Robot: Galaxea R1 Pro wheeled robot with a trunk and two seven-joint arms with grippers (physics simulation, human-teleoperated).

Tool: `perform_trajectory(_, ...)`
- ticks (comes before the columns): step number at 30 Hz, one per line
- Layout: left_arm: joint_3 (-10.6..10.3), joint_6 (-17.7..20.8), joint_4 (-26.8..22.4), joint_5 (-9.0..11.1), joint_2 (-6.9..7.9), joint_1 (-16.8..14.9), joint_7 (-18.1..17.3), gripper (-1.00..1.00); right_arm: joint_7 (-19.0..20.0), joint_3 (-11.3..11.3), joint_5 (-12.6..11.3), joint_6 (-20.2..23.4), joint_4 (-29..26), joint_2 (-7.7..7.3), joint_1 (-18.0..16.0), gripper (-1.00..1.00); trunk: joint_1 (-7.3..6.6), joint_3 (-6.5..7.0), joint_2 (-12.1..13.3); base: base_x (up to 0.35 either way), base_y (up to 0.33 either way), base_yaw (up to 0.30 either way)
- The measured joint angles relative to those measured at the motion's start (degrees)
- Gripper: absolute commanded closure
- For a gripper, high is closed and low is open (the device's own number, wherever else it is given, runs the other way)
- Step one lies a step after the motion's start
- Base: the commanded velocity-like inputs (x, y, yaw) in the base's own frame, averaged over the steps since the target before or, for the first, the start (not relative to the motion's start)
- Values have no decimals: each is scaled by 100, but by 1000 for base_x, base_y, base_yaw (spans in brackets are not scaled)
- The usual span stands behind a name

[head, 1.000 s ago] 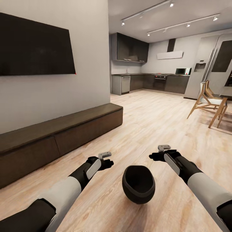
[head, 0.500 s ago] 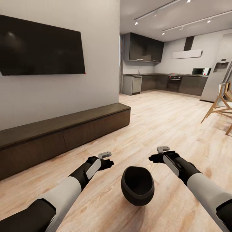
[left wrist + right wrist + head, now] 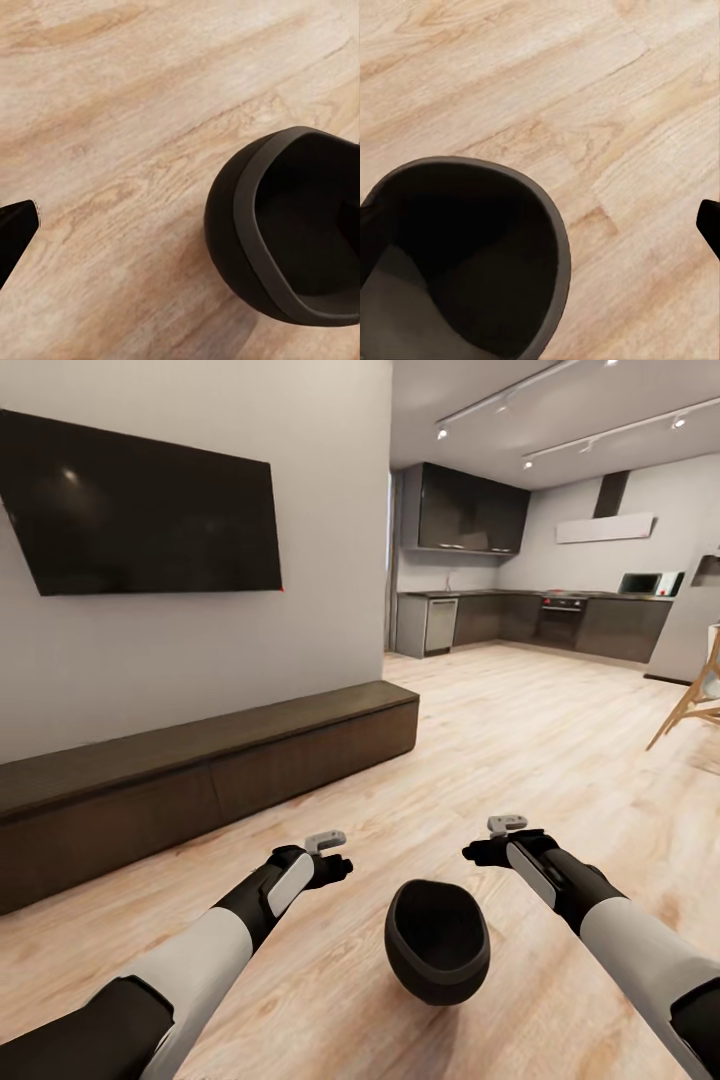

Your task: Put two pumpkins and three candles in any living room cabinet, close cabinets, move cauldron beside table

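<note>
- Head view: your cauldron sits on the wood floor, tipped so its wide mouth faces the camera, between your two forearms and apart from both.
- Your left tool hangs just left of the cauldron and your right tool up and to its right; you cannot tell how far either is open, and neither has hold of anything.
- Along the wall at left runs the cabinet, its drawer fronts flush, under a dark TV; the kitchen lies far back, with a wooden chair at the right edge.
- Left wrist view: you see the cauldron on bare floorboards, and one dark fingertip well apart from it.
- Right wrist view: the cauldron lies mouth-up to the lens, with a dark fingertip clear of its rim.
</note>
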Motion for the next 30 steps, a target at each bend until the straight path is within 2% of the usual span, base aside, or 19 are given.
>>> perform_trajectory(10,-3,0,0,1,0,0,0,-100,0,13,0,-8,0,0,109,-100,0,69,0,0,-22,190)
perform_trajectory(20,-4,-1,1,1,-9,1,0,-100,-1,86,0,-14,-3,-1,115,-100,0,151,0,0,-7,108)
perform_trajectory(25,-9,-1,64,0,-10,0,-1,-100,0,90,1,-11,-2,-1,114,-100,0,194,0,0,-227,73)
perform_trajectory(30,-10,-9,185,-8,-81,1,-1,-100,-6,154,2,20,-2,0,116,-100,0,233,0,0,-286,51)
